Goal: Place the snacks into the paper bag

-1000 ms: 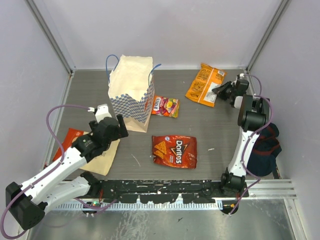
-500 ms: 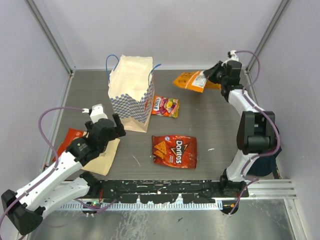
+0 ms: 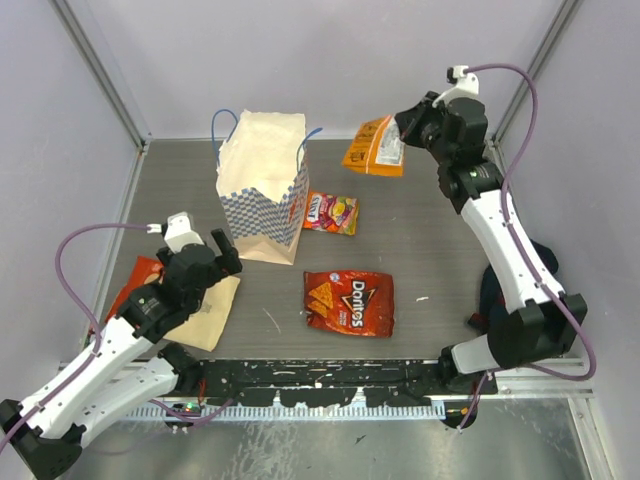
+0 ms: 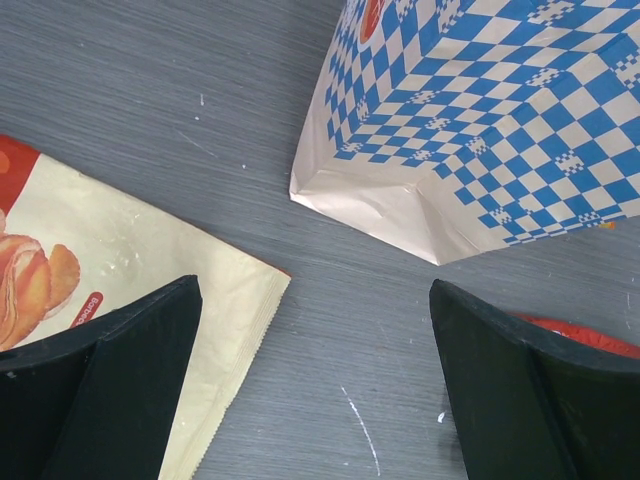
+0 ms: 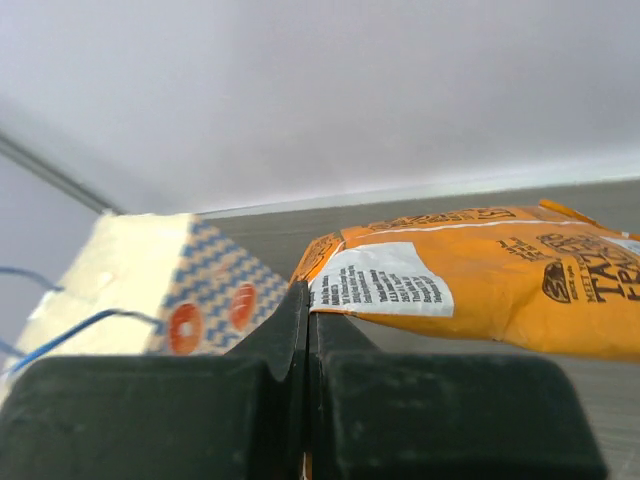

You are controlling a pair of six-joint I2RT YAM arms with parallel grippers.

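Note:
My right gripper (image 3: 402, 128) is shut on the edge of the orange pack with a white label (image 3: 373, 147) and holds it in the air, right of the paper bag (image 3: 262, 185). The right wrist view shows the pack (image 5: 470, 285) pinched between the shut fingers, with the bag (image 5: 190, 290) behind it. The red Doritos bag (image 3: 349, 301) and the small pink-yellow candy pack (image 3: 331, 212) lie on the table. A red-orange pack (image 3: 140, 280) lies at the left. My left gripper (image 3: 215, 252) is open and empty over the table by the bag's base (image 4: 470, 140).
The tan part of the red-orange pack lies under my left arm; it also shows in the left wrist view (image 4: 130, 270). A dark navy cloth bag (image 3: 545, 270) sits at the right edge behind my right arm. Grey walls close in the table.
My right gripper has lifted the orange pack off the table and carried it up and left toward the paper bag. My left arm has drawn back slightly to the left.

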